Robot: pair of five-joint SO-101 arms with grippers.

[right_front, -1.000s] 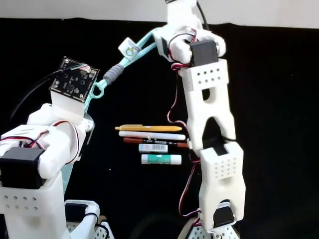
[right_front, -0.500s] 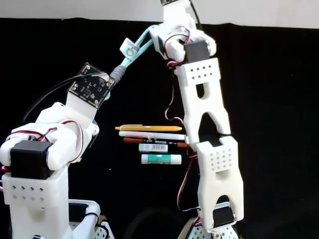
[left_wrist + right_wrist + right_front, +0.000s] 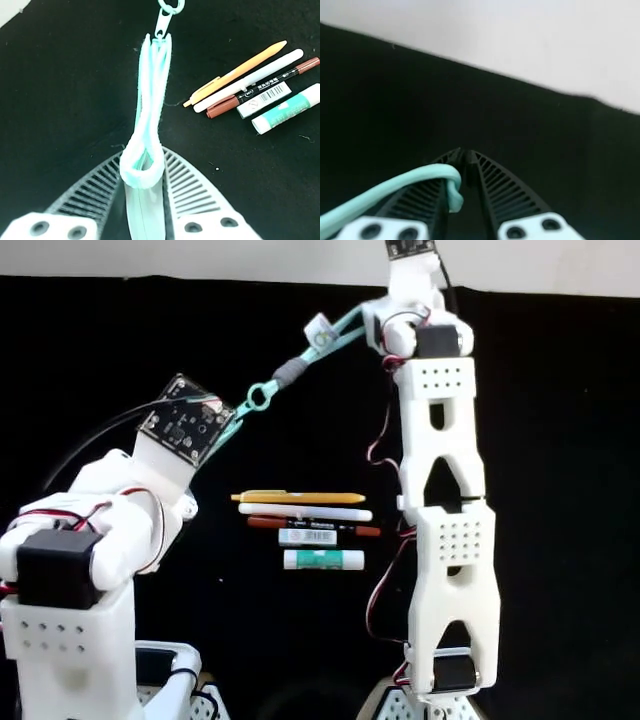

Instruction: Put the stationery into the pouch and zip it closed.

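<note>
Mint-green fabric is what catches the eye from where I stand: the pouch (image 3: pixel 145 125) is up off the table, seen edge-on in the left wrist view, with the left gripper (image 3: pixel 143 160) pinching its lower end between ribbed fingers (image 3: pixel 185 182). From the pouch's far end a small ring (image 3: pixel 260 397) leads into a mint strap (image 3: pixel 345 325) that carries a grey sleeve (image 3: pixel 290 370) and a white tag (image 3: pixel 320 332), and the whole line runs taut on a slant to the right arm, which is stretched out to the far edge of the table. There the right gripper (image 3: pixel 465 155) has its jaws pressed together on the strap, a loop of it curling beside the tips. Down on the black table (image 3: pixel 550 440), between the two arms, the stationery lies outside the pouch in a tidy stack of parallel pieces: an orange pen (image 3: pixel 300 498) farthest back, a white pen (image 3: pixel 305 511) just beside it, then a brown marker (image 3: pixel 350 530), a small white block with a barcode label (image 3: pixel 308 536) touching the marker, and a glue stick (image 3: pixel 323 559) nearest the arms' bases. A pale wall (image 3: pixel 200 258) runs behind the table's far edge.
</note>
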